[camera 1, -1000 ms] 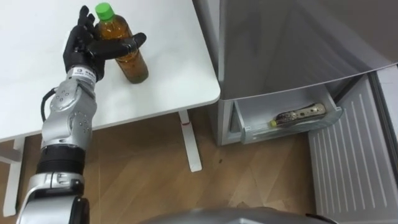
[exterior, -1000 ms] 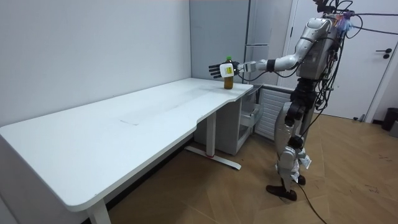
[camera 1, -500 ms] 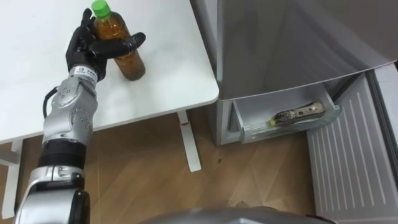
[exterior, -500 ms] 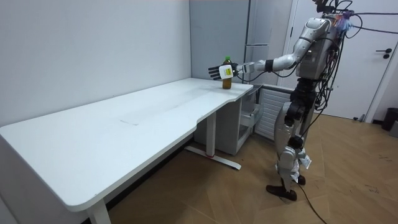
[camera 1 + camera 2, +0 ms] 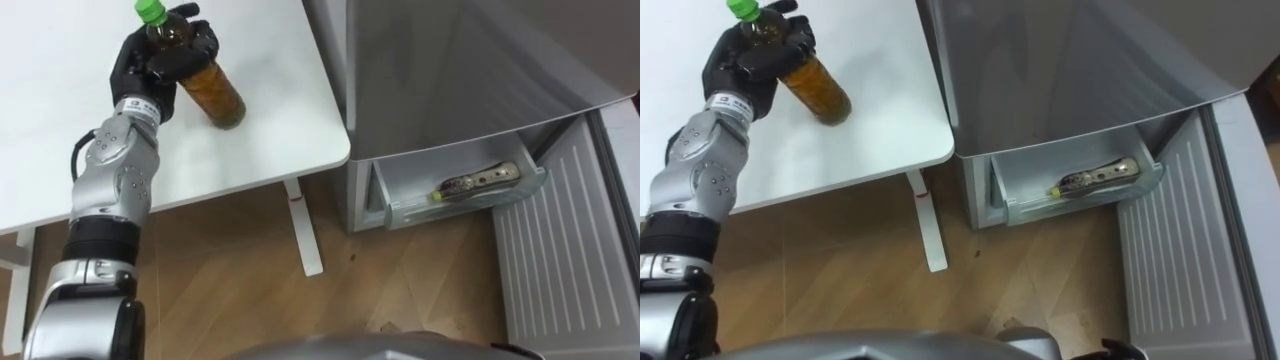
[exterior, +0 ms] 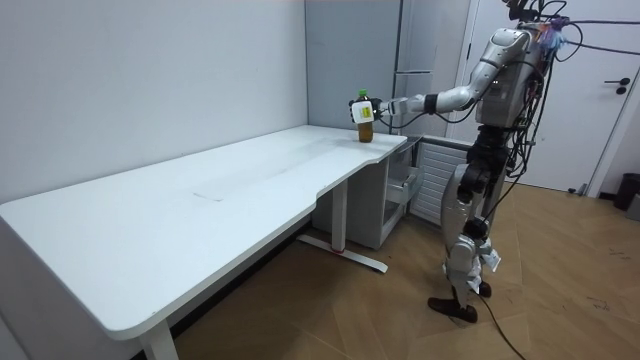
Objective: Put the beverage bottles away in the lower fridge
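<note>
Your left hand (image 5: pixel 150 62) is curled tight round the upper half of the tea bottle (image 5: pixel 212 92). The bottle leans, its green cap (image 5: pixel 148 10) above the fingers and its base down at the white bench (image 5: pixel 250 150). Well right of the hand, past the bench edge, another bottle (image 5: pixel 478 184) lies in the open fridge drawer (image 5: pixel 400 208).

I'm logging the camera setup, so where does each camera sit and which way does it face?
Left eye view: on the head, looking down at table, fridge and bottle; left arm and left robot hand show.
Right eye view: beside it, same scene, same arm.
Room view: off the table's far end, facing the whole standing robot.
Shared: all show the bottle in that robot hand.
</note>
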